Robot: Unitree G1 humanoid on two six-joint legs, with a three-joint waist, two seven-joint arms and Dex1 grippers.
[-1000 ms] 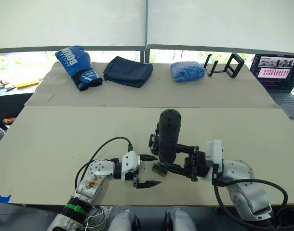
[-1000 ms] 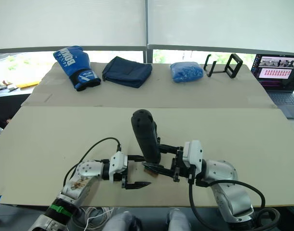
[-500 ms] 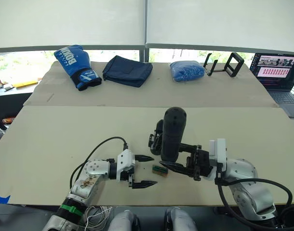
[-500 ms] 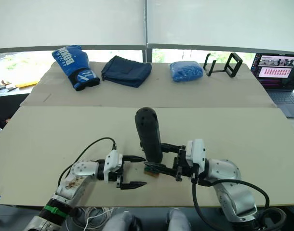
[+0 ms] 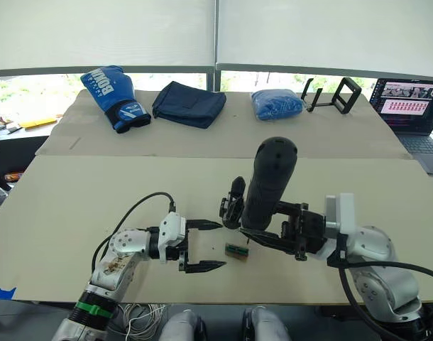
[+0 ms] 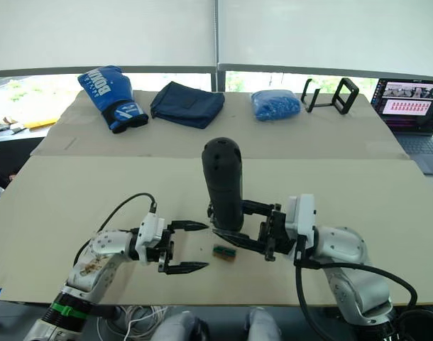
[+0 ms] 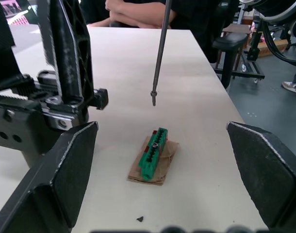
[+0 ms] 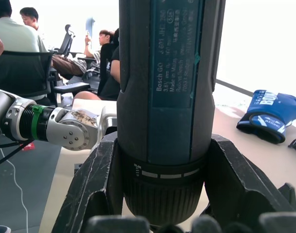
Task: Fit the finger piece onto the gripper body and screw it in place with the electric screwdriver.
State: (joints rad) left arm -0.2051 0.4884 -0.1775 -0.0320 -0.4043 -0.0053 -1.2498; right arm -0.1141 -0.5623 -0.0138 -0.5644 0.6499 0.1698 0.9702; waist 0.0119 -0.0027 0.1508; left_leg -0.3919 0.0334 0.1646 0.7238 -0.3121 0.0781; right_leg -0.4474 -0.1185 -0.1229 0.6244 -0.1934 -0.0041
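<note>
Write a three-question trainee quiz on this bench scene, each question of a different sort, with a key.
1. True or false: the right gripper holds the electric screwdriver upright, bit pointing down.
2. Multiple choice: the left gripper is A) shut on the small green block, B) open and holding nothing, C) shut on the gripper body.
3. Fill in: the small green block lies on a scrap of brown ____.

Key: 1 true. 2 B. 3 cardboard. The block lies on the table between the two grippers, and the gripper body stands just behind it.
</note>
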